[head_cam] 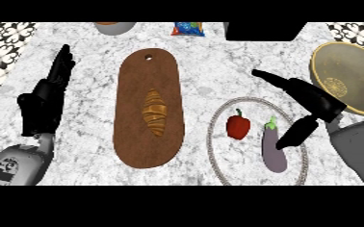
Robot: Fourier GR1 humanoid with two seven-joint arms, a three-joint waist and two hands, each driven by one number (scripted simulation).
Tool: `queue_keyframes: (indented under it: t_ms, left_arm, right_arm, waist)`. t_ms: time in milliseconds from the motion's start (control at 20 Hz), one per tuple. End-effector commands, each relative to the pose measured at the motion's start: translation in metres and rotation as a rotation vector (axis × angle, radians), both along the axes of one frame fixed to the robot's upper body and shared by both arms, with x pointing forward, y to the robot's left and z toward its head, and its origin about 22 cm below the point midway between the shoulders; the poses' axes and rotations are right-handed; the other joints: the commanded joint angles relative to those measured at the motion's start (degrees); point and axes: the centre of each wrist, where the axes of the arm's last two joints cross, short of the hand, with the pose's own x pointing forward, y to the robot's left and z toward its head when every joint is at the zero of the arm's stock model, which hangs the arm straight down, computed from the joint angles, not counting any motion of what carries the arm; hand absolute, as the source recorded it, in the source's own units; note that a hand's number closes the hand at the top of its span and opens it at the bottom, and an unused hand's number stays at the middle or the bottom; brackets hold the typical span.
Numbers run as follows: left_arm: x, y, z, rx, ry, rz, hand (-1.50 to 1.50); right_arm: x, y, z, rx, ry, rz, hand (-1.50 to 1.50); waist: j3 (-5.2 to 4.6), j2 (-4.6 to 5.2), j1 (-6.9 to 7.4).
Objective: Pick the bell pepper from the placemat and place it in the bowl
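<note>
A red bell pepper (238, 126) with a green stem sits on the round pale placemat (229, 107) at the lower right. A purple eggplant (273, 149) lies just right of it on the same mat. The tan bowl (340, 77) stands at the right edge, partly cut off. My right hand (313, 103) hovers over the mat's right side, open, with fingers stretched toward the upper left and the thumb pointing down over the eggplant. It holds nothing. My left hand (44, 98) rests open at the left edge, fingers up.
A long brown cutting board (135, 77) with a croissant (154, 112) lies mid-counter. At the back stand a grey pot (114, 27), a blue snack bag (188, 29) and a black appliance (265, 31).
</note>
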Motion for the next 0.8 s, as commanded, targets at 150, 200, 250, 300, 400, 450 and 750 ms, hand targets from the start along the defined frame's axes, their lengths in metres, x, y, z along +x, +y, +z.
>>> queue_keyframes:
  t_ms: [150,200,250,300,400,450,750]
  left_arm:
    - [-0.003,-0.006,0.012,0.007,-0.002,-0.012,0.00]
    - [0.011,0.003,0.013,0.014,-0.001,-0.011,0.00]
    - [-0.005,-0.007,-0.001,-0.009,0.007,-0.017,0.00]
    - [0.010,0.004,-0.002,0.000,-0.001,0.005,0.00]
    - [0.003,-0.004,-0.003,0.002,-0.001,-0.002,0.00]
    - [0.013,-0.010,0.016,-0.006,0.011,0.000,0.00]
    - [0.002,0.000,-0.008,0.004,0.005,0.005,0.00]
  right_arm:
    - [0.008,0.025,-0.028,-0.157,0.105,0.054,-1.50]
    - [0.012,0.037,-0.026,-0.191,0.099,0.057,-1.50]
    - [-0.004,0.029,0.000,-0.206,0.131,0.064,-1.50]
    - [0.000,0.061,-0.021,-0.241,0.122,0.034,-1.50]
    - [0.009,0.058,-0.039,-0.274,0.136,0.015,-1.50]
    - [0.011,0.057,-0.043,-0.286,0.165,0.021,-1.50]
    - [0.010,0.062,-0.075,-0.292,0.167,0.005,-1.50]
  waist:
    - [0.05,0.03,0.22]
    - [0.03,0.09,-0.02]
    - [-0.01,-0.19,-0.57]
    - [-0.01,0.02,-0.38]
    - [0.03,0.08,0.08]
    - [0.05,0.07,-0.03]
    - [0.04,0.06,-0.11]
